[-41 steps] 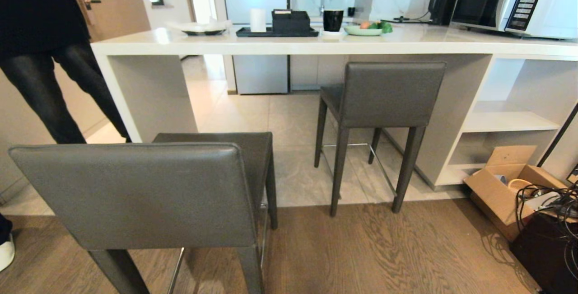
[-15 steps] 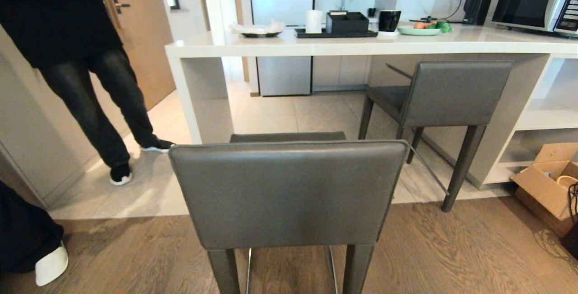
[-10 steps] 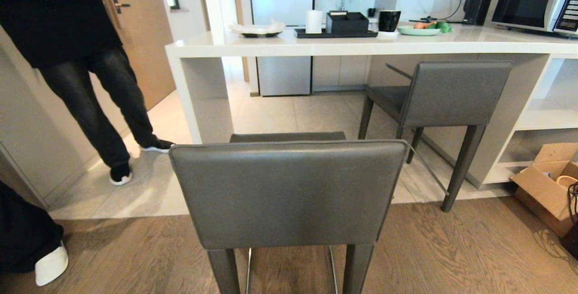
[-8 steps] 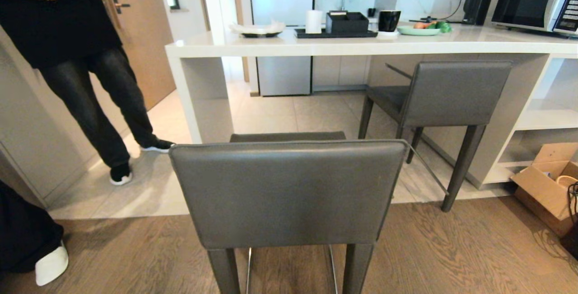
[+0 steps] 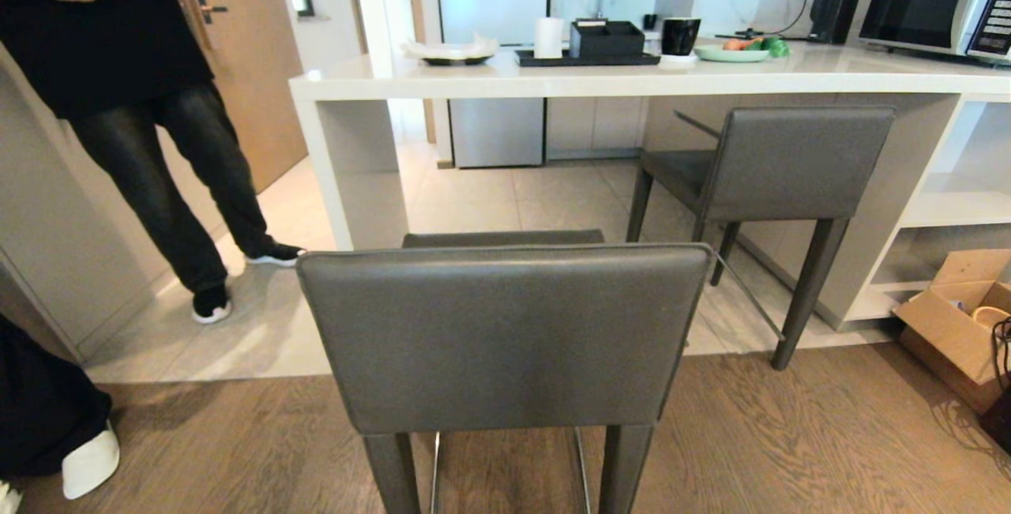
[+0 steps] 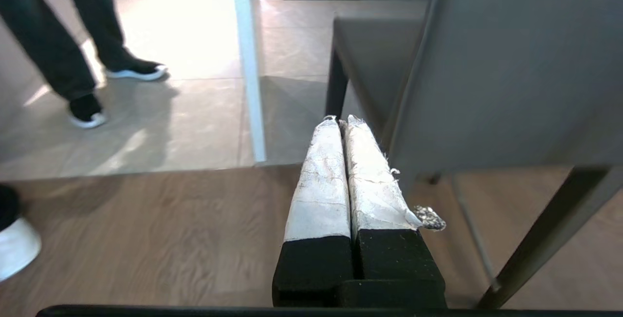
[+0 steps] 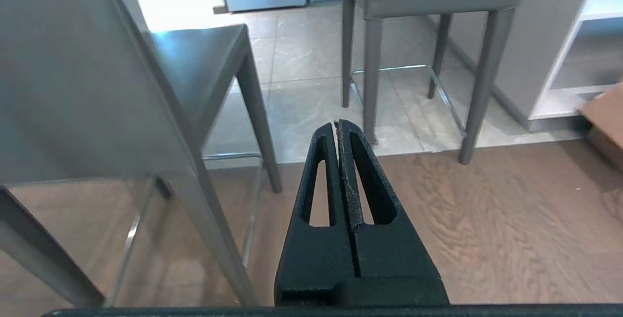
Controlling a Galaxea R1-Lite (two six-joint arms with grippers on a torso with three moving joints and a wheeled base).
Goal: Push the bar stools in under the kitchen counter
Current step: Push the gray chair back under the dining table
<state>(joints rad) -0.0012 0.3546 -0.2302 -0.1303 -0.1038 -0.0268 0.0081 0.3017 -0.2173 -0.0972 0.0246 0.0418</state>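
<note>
Left end effector (image 6: 339,121), right end effector (image 7: 338,124) closed

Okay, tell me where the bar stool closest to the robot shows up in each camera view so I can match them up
Head view: near stool at centre bottom, backrest toward the camera.
Left wrist view: near stool fills the upper right, beside the left gripper.
Right wrist view: near stool fills the left side.
Shared landmark: the line where wood floor meets tile.

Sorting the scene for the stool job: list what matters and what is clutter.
Job:
- near dark grey leather bar stool
- far matching stool
- white stone kitchen counter

Clutter:
- silver microwave
- black mug
- green plate
- cardboard box
</note>
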